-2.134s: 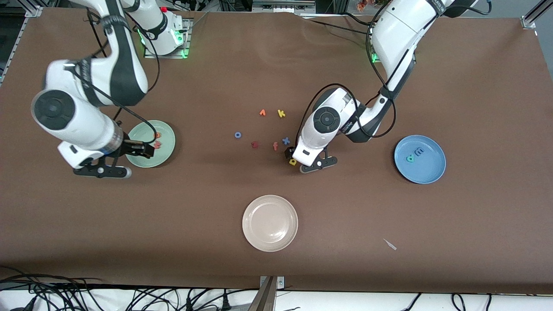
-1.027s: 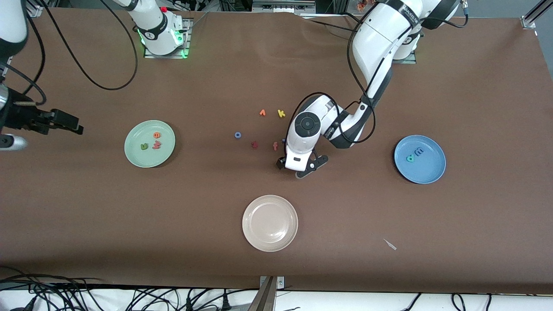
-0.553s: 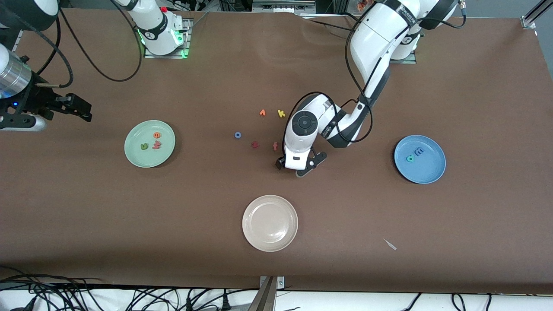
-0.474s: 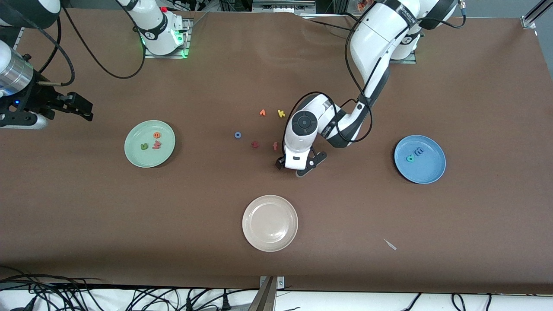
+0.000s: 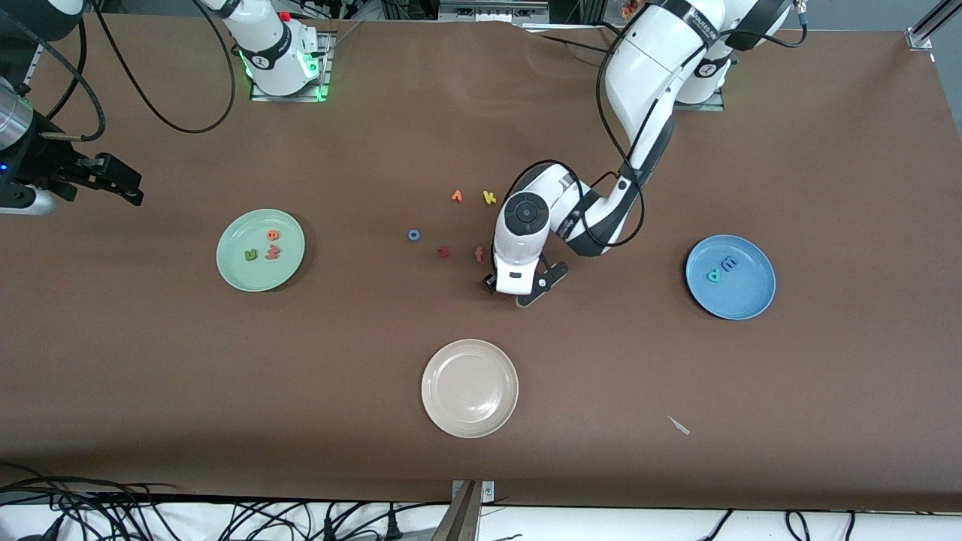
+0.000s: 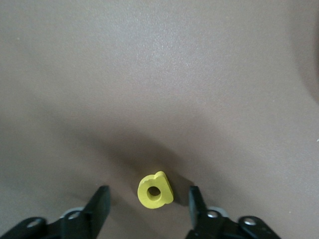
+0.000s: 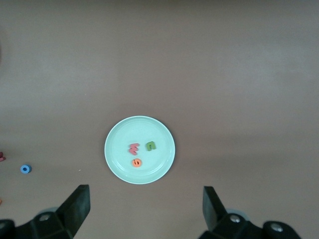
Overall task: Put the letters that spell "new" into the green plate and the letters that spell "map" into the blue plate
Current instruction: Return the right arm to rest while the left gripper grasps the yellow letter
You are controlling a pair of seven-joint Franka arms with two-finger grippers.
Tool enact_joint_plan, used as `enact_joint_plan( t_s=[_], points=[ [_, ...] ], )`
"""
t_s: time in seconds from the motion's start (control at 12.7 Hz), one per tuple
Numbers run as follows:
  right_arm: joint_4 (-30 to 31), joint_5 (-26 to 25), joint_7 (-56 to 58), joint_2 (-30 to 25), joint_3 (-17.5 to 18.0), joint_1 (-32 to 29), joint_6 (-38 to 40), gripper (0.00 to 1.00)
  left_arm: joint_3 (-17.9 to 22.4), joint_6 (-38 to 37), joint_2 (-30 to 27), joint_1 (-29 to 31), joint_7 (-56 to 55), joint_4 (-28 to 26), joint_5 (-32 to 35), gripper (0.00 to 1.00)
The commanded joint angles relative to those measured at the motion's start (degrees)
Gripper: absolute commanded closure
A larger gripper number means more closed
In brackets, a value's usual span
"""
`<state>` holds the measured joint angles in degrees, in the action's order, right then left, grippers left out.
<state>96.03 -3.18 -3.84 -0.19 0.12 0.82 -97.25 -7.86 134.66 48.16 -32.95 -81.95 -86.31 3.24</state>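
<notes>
Yellow a (image 6: 155,189) flat on table, between left gripper (image 6: 149,205) fingers, untouched

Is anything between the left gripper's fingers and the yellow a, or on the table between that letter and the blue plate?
Nothing visible. The yellow a lies flat between the left gripper's open fingers, with bare table on either side. From there toward the blue plate the table shows no letters or plates.

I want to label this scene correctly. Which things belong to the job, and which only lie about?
Job:
- green plate holding n, e, w
- blue plate holding m, p
- yellow a between the left hand's fingers

Lying about:
- beige plate
- yellow k
- blue o
- f
</notes>
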Motion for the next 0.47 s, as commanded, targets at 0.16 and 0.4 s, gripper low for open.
enact_joint_plan(
  t_s=[0.16, 0.4],
  points=[
    [-0.4, 5.3, 1.0, -0.5, -1.3, -1.0, 0.8, 0.00, 1.1, -0.9, 0.9, -1.2, -2.0, 1.8, 0.5, 0.50],
    [-1.0, 4.6, 0.7, -0.3, -1.3, -1.0, 3.2, 0.00, 1.1, -0.9, 0.9, -1.2, -1.9, 1.8, 0.5, 0.59]
  ],
)
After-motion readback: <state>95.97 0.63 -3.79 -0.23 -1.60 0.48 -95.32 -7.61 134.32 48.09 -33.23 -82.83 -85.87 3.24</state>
